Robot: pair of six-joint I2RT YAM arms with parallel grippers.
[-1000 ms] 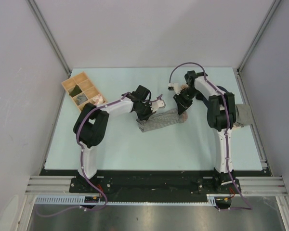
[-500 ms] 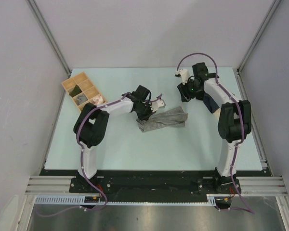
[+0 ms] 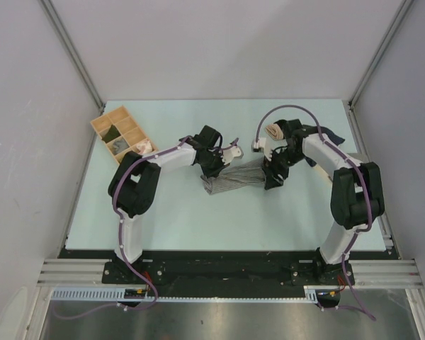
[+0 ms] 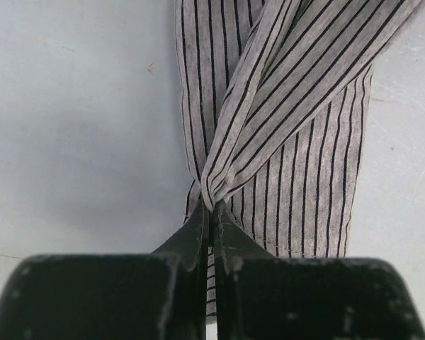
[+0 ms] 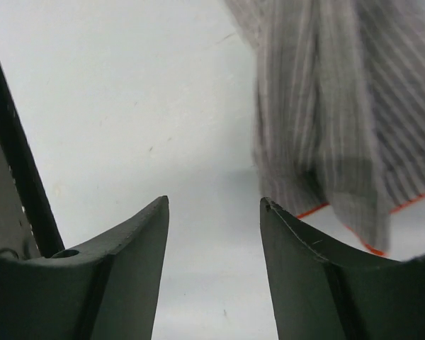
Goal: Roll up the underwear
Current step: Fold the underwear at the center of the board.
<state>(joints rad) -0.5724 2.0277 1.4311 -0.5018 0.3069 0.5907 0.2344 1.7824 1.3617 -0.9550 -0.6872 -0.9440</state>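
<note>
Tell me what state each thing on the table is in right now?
underwear, lying on the table as a loose folded strip, not rolled yet.
left gripper, shut, pinching a fold of the underwear.
right gripper, open, empty, at the strip's other end.
wooden tray, upright, some compartments filled.
</note>
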